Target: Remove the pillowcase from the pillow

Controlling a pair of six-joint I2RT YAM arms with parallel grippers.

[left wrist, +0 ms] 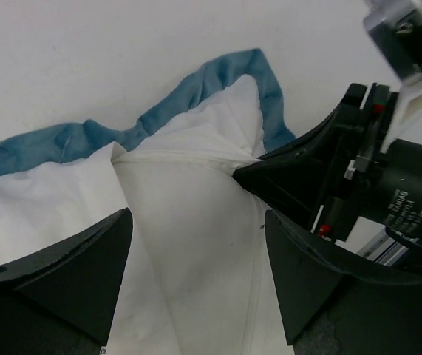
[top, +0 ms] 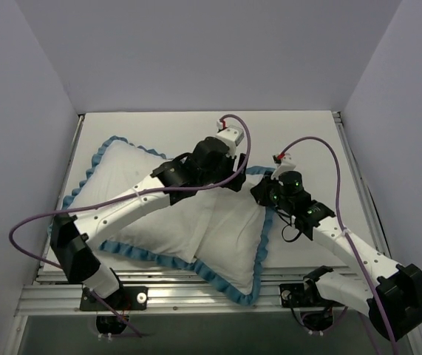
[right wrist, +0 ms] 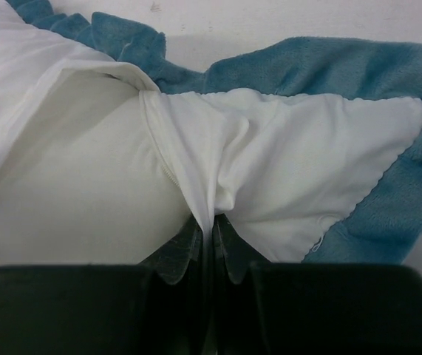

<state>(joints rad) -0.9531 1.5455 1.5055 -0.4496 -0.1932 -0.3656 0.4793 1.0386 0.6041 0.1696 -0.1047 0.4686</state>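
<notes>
**Ana:** Where does the work stand?

**Ben:** The pillowcase lies white face up in the middle of the table, with its teal ruffle all round. The pillow is almost wholly inside. Only a white bulge shows at the opening by the far right corner.

**Ana:** And the grippers?

**Ben:** The right gripper is clenched on a thin fold of the case's white cloth, just beside that opening. The left gripper hangs over the same spot with its fingers spread wide, grasping nothing.

**Ana:** What could go wrong from here?

**Ben:** Three things, probably. The fold sits right at the fingertips, so a hard pull may slide the cloth out. It cannot be told whether the pinch has caught the pillow's skin along with the case. If it has, the pillow would be dragged along instead of coming free.

**Ana:** And the third?

**Ben:** The two grippers are very near each other. If the left one closes carelessly, it may strike the right fingers. It may also grab the cover rather than the pillow, and then nothing would hold the pillow back.
</notes>
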